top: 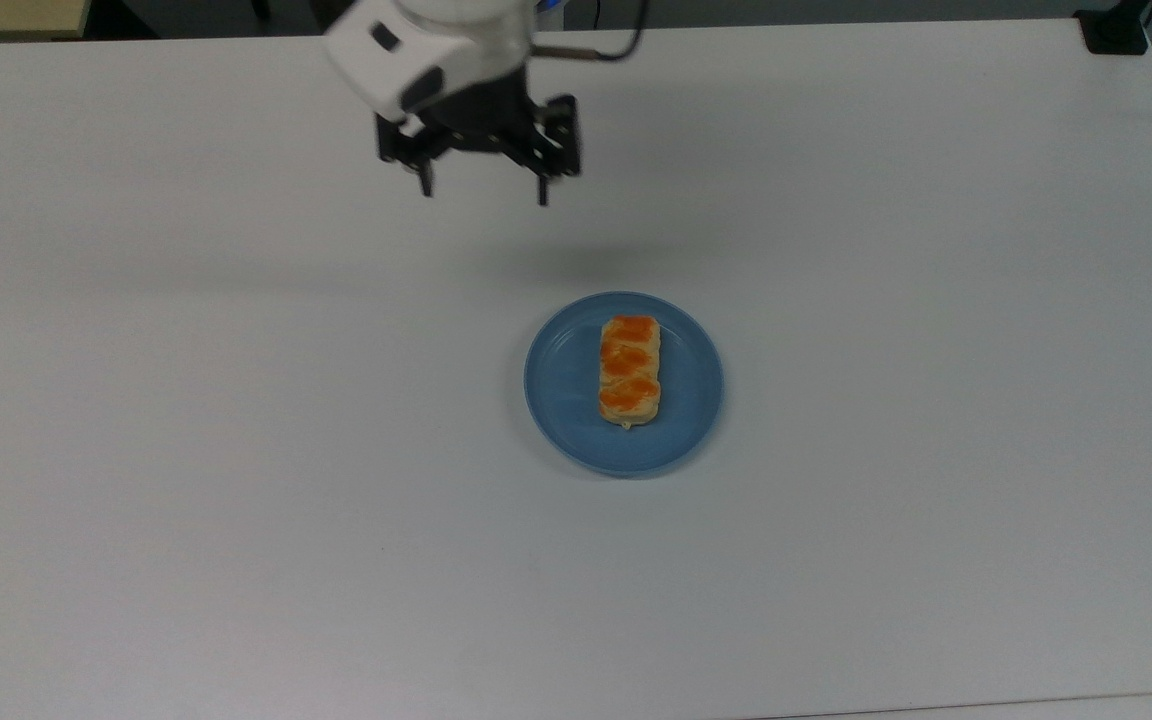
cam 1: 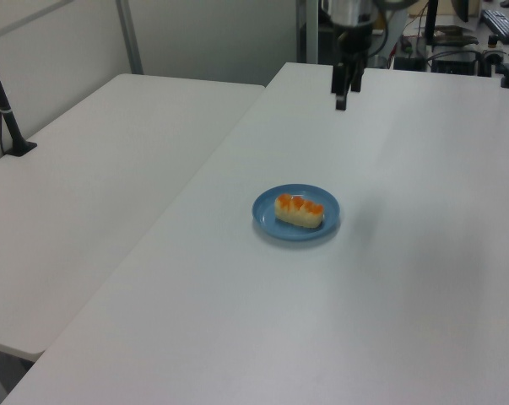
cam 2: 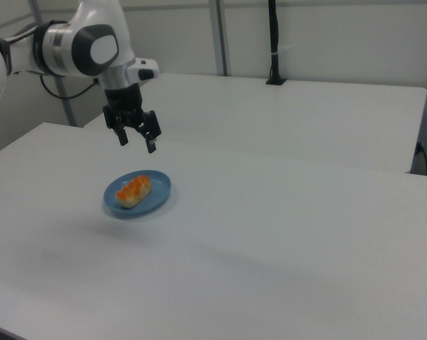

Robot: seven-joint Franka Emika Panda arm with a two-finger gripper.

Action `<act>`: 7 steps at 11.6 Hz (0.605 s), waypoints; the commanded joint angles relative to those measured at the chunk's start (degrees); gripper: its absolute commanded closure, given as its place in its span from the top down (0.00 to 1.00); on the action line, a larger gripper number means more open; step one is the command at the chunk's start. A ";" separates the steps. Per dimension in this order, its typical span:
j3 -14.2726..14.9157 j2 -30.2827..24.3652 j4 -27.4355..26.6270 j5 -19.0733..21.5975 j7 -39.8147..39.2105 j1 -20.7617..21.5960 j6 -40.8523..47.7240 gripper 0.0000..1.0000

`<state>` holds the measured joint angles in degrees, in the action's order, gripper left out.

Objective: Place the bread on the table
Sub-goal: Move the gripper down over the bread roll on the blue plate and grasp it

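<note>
The bread [top: 629,369], a pale-tan oblong with three orange patches, lies on a round blue plate [top: 566,385] in the middle of the white table [top: 236,450]. It also shows in the left view as the bread [cam 1: 299,210] and in the right view as the bread [cam 2: 134,190]. My gripper [top: 484,194] hangs open in the air with nothing between its fingers, up and to the left of the plate in the top view. In the right view the gripper [cam 2: 137,144] hovers above and just behind the plate [cam 2: 155,196].
A second white table [cam 1: 94,186] adjoins on the left view's left, carrying a black clamp post [cam 1: 5,110]. A black mount [top: 1114,30] sits at the top view's top right corner. Bare tabletop surrounds the plate on every side.
</note>
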<state>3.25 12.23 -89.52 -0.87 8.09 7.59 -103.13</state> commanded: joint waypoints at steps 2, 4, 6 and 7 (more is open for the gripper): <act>2.20 7.70 -0.48 1.66 16.13 9.26 -10.04 1.00; 2.29 13.58 -0.48 1.57 20.46 11.99 -17.08 1.00; 2.29 18.16 -0.04 1.13 21.00 12.88 -20.70 1.00; 2.29 19.92 0.14 0.87 21.78 13.41 -22.63 1.00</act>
<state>3.74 28.55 -90.38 -0.19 28.21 19.04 -122.35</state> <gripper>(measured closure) 0.000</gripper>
